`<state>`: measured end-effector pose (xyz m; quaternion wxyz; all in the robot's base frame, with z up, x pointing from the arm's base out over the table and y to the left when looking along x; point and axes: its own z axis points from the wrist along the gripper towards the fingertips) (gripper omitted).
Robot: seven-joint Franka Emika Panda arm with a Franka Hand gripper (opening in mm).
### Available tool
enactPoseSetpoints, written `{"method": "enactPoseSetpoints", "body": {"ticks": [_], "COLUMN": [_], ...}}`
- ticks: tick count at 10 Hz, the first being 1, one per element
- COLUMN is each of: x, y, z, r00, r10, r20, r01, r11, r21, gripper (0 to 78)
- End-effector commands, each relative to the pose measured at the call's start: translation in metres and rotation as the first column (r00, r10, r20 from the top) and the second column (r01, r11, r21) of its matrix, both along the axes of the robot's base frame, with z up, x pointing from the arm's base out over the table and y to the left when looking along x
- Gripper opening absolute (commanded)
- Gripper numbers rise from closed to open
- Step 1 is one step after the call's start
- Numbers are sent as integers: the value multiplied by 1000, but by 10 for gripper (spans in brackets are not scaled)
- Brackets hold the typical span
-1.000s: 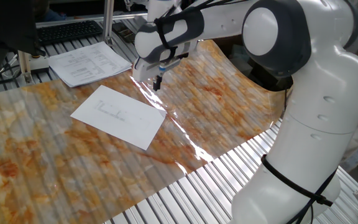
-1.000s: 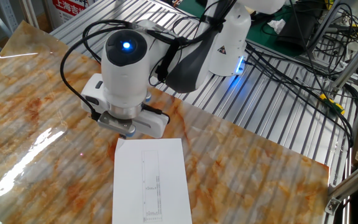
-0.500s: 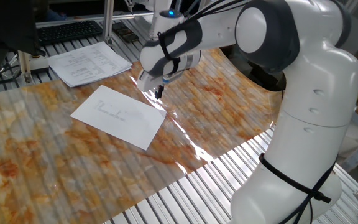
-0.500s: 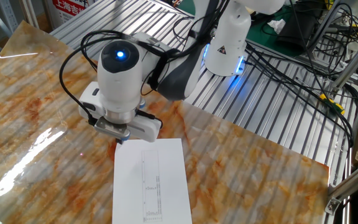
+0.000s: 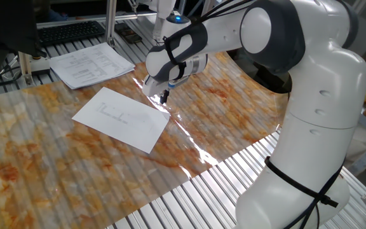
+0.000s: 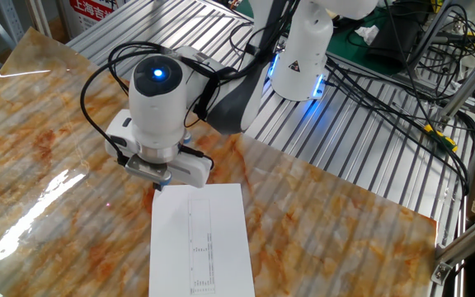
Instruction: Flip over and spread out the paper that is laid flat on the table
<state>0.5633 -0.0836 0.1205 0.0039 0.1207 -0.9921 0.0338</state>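
The paper (image 5: pixel 122 117) is a thin white sheet lying flat on the table (image 5: pixel 56 165), faint print facing up. It also shows in the other fixed view (image 6: pixel 200 239). My gripper (image 5: pixel 164 97) hangs fingers-down just above the sheet's far right corner. Its fingers look close together and hold nothing. In the other fixed view the gripper (image 6: pixel 157 183) is mostly hidden under the wrist, at the sheet's top left corner.
A stack of densely printed pages (image 5: pixel 91 65) lies at the back left partly on bare metal slats, with a keyboard (image 5: pixel 72 30) behind it. The marbled sheet curls up at its far edge (image 5: pixel 234 63). Cables and the arm's base (image 6: pixel 303 58) stand on the slats.
The gripper has moved down and a little right, closer to the paper's corner. The paper has not moved.
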Motion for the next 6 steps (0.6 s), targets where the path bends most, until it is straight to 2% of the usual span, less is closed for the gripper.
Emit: {"method": "enactPoseSetpoints", "body": {"ticks": [1,6], "x": [-7,-7], "y": [-12,-14], "z": [-12,-22], "r00": [1000,1000], "r10": [0,0], "r20": [15,16], "r01": [0,0], "r11": [1000,1000], "r21": [8,9], "gripper": [11,11]}}
